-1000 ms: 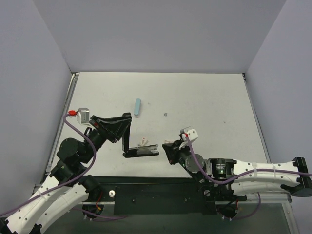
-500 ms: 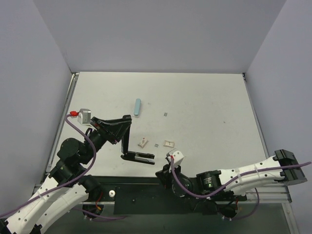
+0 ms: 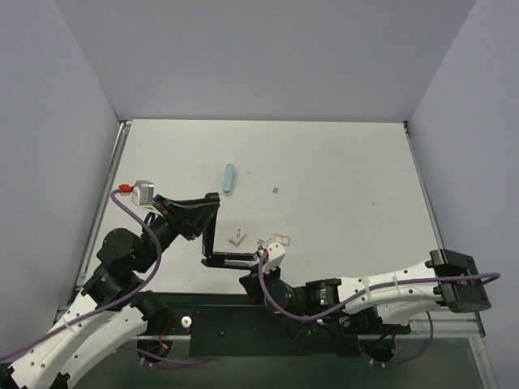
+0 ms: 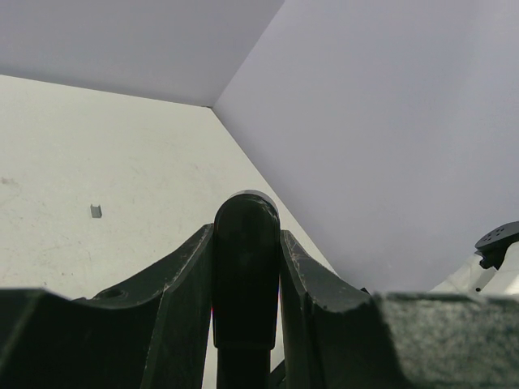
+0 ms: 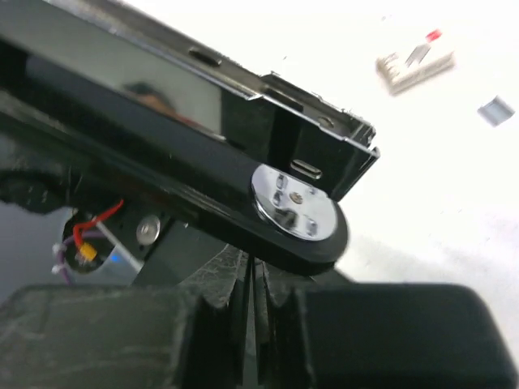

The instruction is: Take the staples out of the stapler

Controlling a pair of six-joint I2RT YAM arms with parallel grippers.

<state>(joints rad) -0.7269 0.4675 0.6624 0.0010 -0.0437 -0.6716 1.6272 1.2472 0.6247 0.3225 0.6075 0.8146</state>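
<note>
The stapler (image 3: 229, 259) is held in the air above the near edge of the table (image 3: 340, 178), its lid (image 4: 246, 235) raised and clamped between the half-spread fingers of the left gripper (image 3: 211, 203). The right gripper (image 5: 251, 284), fully closed and holding nothing, sits just beside the base's front end. It should probably push there gently while the left keeps the lid firmly upright.

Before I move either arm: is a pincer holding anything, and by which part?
The left pincer holds the stapler by the free end of its raised upper arm. The right pincer is shut, holding nothing.
</note>
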